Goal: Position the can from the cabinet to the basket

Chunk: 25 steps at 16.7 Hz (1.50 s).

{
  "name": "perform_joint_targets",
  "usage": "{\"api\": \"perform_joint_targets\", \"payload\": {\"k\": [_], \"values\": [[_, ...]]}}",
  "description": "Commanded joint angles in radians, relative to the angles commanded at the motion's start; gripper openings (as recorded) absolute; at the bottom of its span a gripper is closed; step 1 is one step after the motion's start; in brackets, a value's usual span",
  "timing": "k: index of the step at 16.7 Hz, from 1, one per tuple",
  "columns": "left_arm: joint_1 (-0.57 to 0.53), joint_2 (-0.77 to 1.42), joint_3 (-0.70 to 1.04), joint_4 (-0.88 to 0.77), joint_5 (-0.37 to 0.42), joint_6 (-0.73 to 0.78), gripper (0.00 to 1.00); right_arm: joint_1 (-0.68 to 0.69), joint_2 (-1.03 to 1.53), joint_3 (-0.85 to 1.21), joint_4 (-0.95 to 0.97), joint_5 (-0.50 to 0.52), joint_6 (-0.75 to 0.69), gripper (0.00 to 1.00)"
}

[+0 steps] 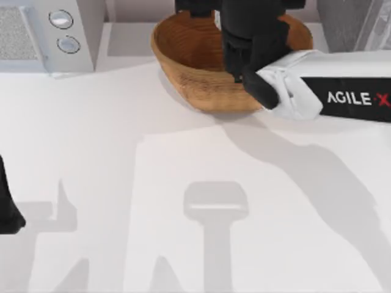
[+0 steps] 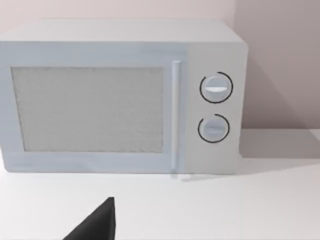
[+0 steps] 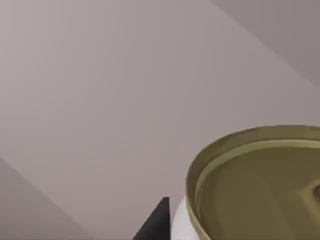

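Spreading wide beneath everything, the white table (image 1: 122,183) carried a white microwave (image 2: 120,95) at the back, facing the parked left gripper (image 1: 9,207), whose finger state I cannot tell. The right arm (image 1: 342,91) reached in from the right, its black gripper (image 1: 247,46) hanging over the basket (image 1: 183,61), which sat directly under it. The can (image 3: 260,185) lay right against the gripper, its gold-rimmed top close to the wrist camera, apparently held between the fingers above the basket's bowl.
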Motion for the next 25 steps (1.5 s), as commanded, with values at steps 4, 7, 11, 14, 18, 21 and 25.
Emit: {"api": "perform_joint_targets", "payload": {"k": [4, 7, 11, 14, 18, 21, 25], "values": [[0.000, 0.000, 0.000, 0.000, 0.000, 0.000, 1.00, 0.000, 0.000, 0.000, 0.000, 0.000, 0.000, 0.98], [0.000, 0.000, 0.000, 0.000, 0.000, 0.000, 1.00, 0.000, 0.000, 0.000, 0.000, 0.000, 0.000, 1.00], [0.000, 0.000, 0.000, 0.000, 0.000, 0.000, 1.00, 0.000, 0.000, 0.000, 0.000, 0.000, 0.000, 1.00], [0.000, 0.000, 0.000, 0.000, 0.000, 0.000, 1.00, 0.000, 0.000, 0.000, 0.000, 0.000, 0.000, 1.00], [0.000, 0.000, 0.000, 0.000, 0.000, 0.000, 1.00, 0.000, 0.000, 0.000, 0.000, 0.000, 0.000, 1.00], [0.000, 0.000, 0.000, 0.000, 0.000, 0.000, 1.00, 0.000, 0.000, 0.000, 0.000, 0.000, 0.000, 1.00], [0.000, 0.000, 0.000, 0.000, 0.000, 0.000, 1.00, 0.000, 0.000, 0.000, 0.000, 0.000, 0.000, 1.00]]}}
